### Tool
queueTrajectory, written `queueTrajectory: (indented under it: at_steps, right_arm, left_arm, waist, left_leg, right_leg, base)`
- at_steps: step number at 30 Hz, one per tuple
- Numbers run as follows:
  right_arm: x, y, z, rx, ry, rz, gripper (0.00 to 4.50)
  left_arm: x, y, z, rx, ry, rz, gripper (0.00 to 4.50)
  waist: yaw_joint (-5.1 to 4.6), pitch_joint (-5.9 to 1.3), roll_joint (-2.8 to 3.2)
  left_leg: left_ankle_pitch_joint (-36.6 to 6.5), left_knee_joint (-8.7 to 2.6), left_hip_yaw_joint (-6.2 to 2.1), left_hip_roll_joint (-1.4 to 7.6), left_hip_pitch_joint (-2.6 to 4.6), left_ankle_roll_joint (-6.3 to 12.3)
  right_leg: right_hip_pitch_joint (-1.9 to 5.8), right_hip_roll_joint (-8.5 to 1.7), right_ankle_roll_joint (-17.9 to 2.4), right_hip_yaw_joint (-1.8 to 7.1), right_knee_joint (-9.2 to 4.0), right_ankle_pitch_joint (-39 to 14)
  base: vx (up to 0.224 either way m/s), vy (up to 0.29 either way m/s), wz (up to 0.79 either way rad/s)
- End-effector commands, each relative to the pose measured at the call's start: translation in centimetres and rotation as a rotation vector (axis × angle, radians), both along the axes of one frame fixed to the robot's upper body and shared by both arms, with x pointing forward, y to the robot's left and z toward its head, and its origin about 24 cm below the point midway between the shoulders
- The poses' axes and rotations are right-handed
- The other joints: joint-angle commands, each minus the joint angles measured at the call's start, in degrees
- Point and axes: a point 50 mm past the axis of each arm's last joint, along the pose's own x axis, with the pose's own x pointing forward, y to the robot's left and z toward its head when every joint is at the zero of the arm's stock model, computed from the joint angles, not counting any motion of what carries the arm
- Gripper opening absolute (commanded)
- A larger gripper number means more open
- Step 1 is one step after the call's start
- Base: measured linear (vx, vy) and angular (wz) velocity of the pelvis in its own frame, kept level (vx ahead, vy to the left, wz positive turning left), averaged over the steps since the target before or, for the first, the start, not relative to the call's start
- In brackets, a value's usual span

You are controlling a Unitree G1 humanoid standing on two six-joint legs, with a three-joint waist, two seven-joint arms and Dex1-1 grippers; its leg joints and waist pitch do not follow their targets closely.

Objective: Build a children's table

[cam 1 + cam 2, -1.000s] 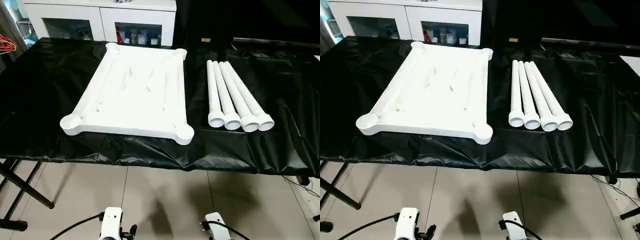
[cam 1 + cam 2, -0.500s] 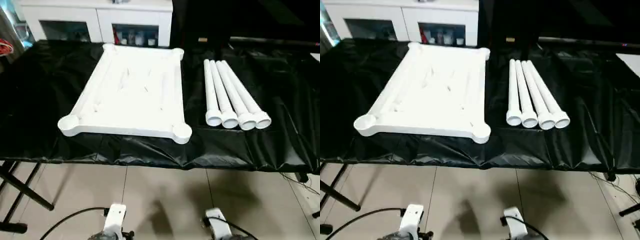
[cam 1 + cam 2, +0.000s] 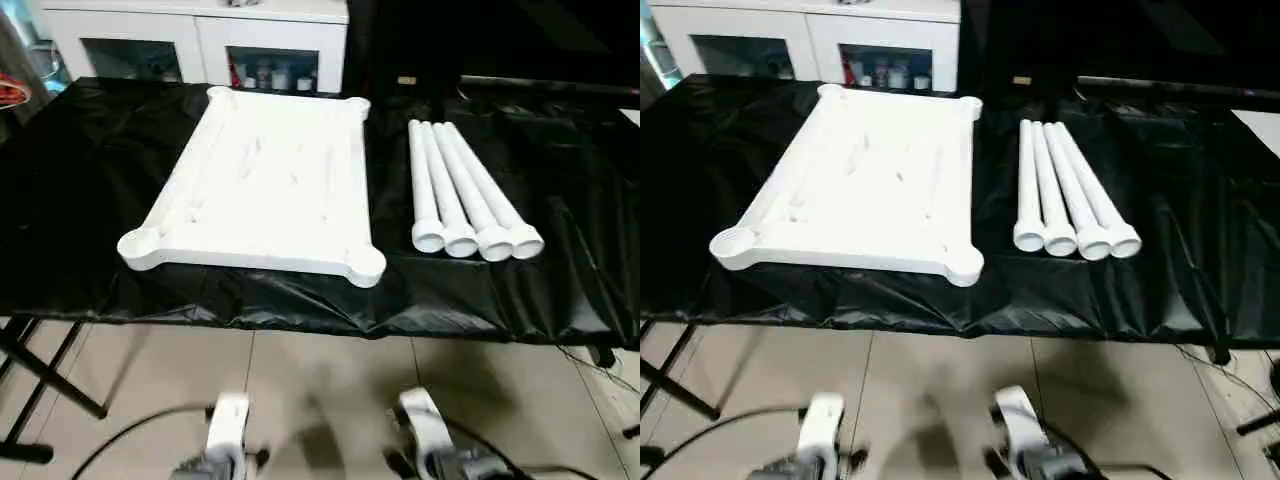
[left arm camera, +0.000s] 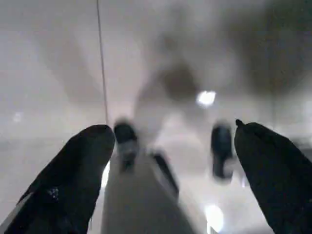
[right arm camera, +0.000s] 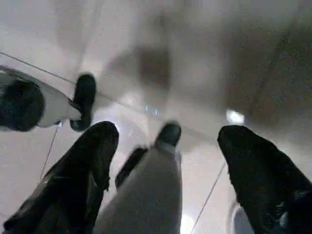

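- Tabletop point(image 3: 262, 185) of white plastic lies upside down on the black-covered table point(image 3: 90, 180), round sockets at its corners, toward ten o'clock of the head view.
- Four white legs point(image 3: 463, 190) lie side by side, touching, at about two o'clock, just beside the tabletop's right edge but apart from it, wide ends toward the near edge.
- Left gripper point(image 4: 170, 165) hangs over the tiled floor point(image 4: 53, 73), fingers point(image 4: 73, 180) spread wide, holding nothing.
- Right gripper point(image 5: 165, 165) likewise hangs above the floor, fingers point(image 5: 83, 175) wide apart and empty.
- White cabinet point(image 3: 200, 40) with glass doors stands behind, at eleven o'clock.
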Motion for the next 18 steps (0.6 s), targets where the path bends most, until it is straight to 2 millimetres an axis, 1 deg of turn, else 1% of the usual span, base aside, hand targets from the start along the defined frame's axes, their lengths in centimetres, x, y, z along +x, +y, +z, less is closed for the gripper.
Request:
queueTrajectory:
  at_steps: [1,2,3,4,5,6,7,8,9,10,11,12,13,14,15,16,17,18]
  right_arm:
    - [0.8,-0.3,0.7,0.074,-0.031,0.069,3.87]
    - [1.0,-0.4,1.0,0.103,-0.041,0.101,3.87]
    - [1.0,-0.4,1.0,0.103,-0.041,0.101,3.87]
    - [0.9,-0.6,1.2,0.126,-0.044,0.132,3.87]
    - [0.8,-1.2,1.6,0.165,-0.073,0.197,3.87]
    - [0.7,-1.4,1.8,0.178,-0.092,0.222,3.87]
    - [0.5,-1.7,2.2,0.214,-0.118,0.235,3.87]
    - [0.1,-2.3,3.1,0.269,-0.16,0.25,3.87]
    - [-0.3,-2.7,3.7,0.296,-0.182,0.257,3.87]
    - [-0.5,-2.9,4.2,0.317,-0.195,0.263,3.87]
    - [-1.1,-3.3,5.1,0.354,-0.218,0.275,3.87]
    - [-1.4,-3.6,5.8,0.377,-0.231,0.281,3.87]
    - [-1.4,-3.6,5.8,0.377,-0.231,0.281,3.87]
    - [-2.2,-4.2,7.4,0.418,-0.269,0.3,3.87]
    - [-2.6,-4.5,8.3,0.438,-0.285,0.311,3.87]
    - [-2.6,-4.5,8.3,0.438,-0.285,0.311,3.87]
    - [-2.9,-4.5,10.1,0.494,-0.306,0.324,3.87]
    - [-2.9,-4.6,10.8,0.511,-0.323,0.332,3.87]
  left_arm:
    - [-0.1,0.3,0.6,-0.014,-0.08,-0.095,4.5]
    - [-0.3,0.3,0.8,-0.05,-0.101,-0.13,4.5]
    - [-0.3,0.3,0.8,-0.05,-0.101,-0.13,4.5]
    - [-0.6,0.5,1.0,-0.051,-0.123,-0.165,4.5]
    - [-1.2,1.1,1.5,-0.044,-0.161,-0.193,4.5]
    - [-1.4,1.4,1.7,-0.034,-0.186,-0.205,4.5]
    - [-1.7,1.6,2.2,-0.035,-0.218,-0.212,4.5]
    - [-2.4,2.0,2.9,-0.035,-0.269,-0.227,4.5]
    - [-2.8,2.2,3.4,-0.039,-0.293,-0.236,4.5]
    - [-3.0,2.3,3.8,-0.044,-0.309,-0.241,4.5]
    - [-3.6,2.6,4.5,-0.053,-0.34,-0.248,4.5]
    - [-4.0,2.9,5.0,-0.053,-0.362,-0.248,4.5]
    - [-4.0,2.9,5.0,-0.053,-0.362,-0.248,4.5]
    - [-4.8,3.3,6.8,-0.075,-0.43,-0.236,4.5]
    - [-5.2,3.5,7.8,-0.083,-0.467,-0.236,4.5]
    - [-5.2,3.5,7.8,-0.083,-0.467,-0.236,4.5]
    - [-5.6,3.6,9.7,-0.089,-0.519,-0.219,4.5]
    - [-5.8,3.8,10.6,-0.078,-0.55,-0.205,4.5]
  waist:
    - [0.08,-2.7,0.01]
    - [0.17,-2.7,-0.16]
    - [0.09,-2.71,-0.03]
    - [0.09,-2.71,-0.03]
    - [0.08,-2.66,0.02]
    - [0.38,-2.65,0.05]
    - [0.2,-2.6,-0.06]
    - [0.79,-2.45,-0.44]
    - [0.8,-2.15,-0.4]
    - [0.87,-2.05,-0.48]
    - [0.83,-1.72,-0.58]
    - [0.67,-1.45,-0.47]
    - [0.64,-1.31,-0.48]
    - [0.54,-1.36,-0.24]
    - [0.68,-0.83,0.11]
    - [0.56,-0.75,-0.13]
    - [0.27,-0.42,0.42]
    - [0.24,-0.36,0.19]
  left_leg:
    - [-2.83,-3.49,-1.3,4.32,1.0,7.83]
    - [-2.94,-3.43,-1.34,4.52,0.73,8.49]
    - [-2.62,-3.44,-1.33,4.5,0.88,8.48]
    - [-2.62,-3.44,-1.33,4.5,0.88,8.48]
    - [-3.21,-3.36,-1.28,4.58,0.89,8.41]
    - [-3.8,-3.41,-1.43,4.81,0.78,8.37]
    - [-4.72,-3.41,-1.28,4.57,0.85,8.2]
    - [-5.96,-3.61,-1.53,4.83,0.74,8.15]
    - [-8.28,-3.91,-1.51,4.92,0.87,7.9]
    - [-8.96,-4.04,-1.54,4.88,0.94,7.68]
    - [-11.03,-4.38,-1.56,4.88,0.92,7.18]
    - [-14.54,-4.87,-1.56,4.79,1.02,5.9]
    - [-15.87,-4.98,-1.6,4.87,1.04,5.17]
    - [-17.37,-5.19,-1.72,4.94,1.15,3.71]
    - [-19.46,-5.76,-1.93,5.14,0.97,2.76]
    - [-20.54,-5.67,-1.84,5.05,1.06,2.34]
    - [-23.62,-5.92,-1.86,4.6,1.2,1.17]
    - [-25.42,-6.1,-2.08,4.84,1.24,0.32]
  right_leg:
    - [1.28,-5.34,-17.7,1.78,-2.77,16.93]
    - [1.42,-5.52,-17.53,1.75,-2.68,17.69]
    - [1.26,-5.2,-17.49,1.67,-2.59,17.93]
    - [1.26,-5.2,-17.49,1.67,-2.59,17.93]
    - [1.3,-5.03,-17.45,1.58,-2.63,18.0]
    - [1.44,-5.35,-17.13,1.6,-2.68,17.91]
    - [1.28,-4.91,-16.62,1.6,-2.74,17.48]
    - [1.63,-5.21,-15.58,1.67,-3.01,16.43]
    - [1.28,-4.96,-14.58,1.69,-3.31,14.02]
    - [1.37,-4.68,-13.88,1.72,-3.55,12.83]
    - [1.06,-4.54,-13.34,1.79,-3.87,9.78]
    - [0.81,-4.42,-13.14,1.82,-4.42,3.51]
    - [0.7,-4.51,-12.87,1.96,-4.69,0.68]
    - [0.69,-4.44,-12.58,2.08,-5.02,-2.84]
    - [0.61,-4.5,-11.92,2.22,-5.32,-5.51]
    - [0.44,-4.42,-11.55,2.28,-5.5,-6.97]
    - [0.07,-4.18,-10.78,2.37,-5.71,-11.64]
    - [0.21,-4.35,-9.63,2.59,-6.19,-14.37]
  base:
    - [0.0,0.0,0.0]
    - [0.0,0.0,0.0]
    - [0.0,0.0,0.0]
    - [0.0,0.0,0.0]
    - [0.0,0.0,0.0]
    - [0.0,0.0,0.0]
    - [0.0,0.0,0.0]
    - [0.0,0.0,0.0]
    - [0.0,0.0,0.0]
    - [0.0,0.0,0.0]
    - [0.0,0.0,0.0]
    - [0.0,0.0,0.0]
    - [0.0,0.0,0.0]
    - [0.0,0.0,0.0]
    - [0.0,0.0,0.0]
    - [0.0,0.0,0.0]
    - [0.0,0.0,0.0]
    - [0.0,0.0,0.0]
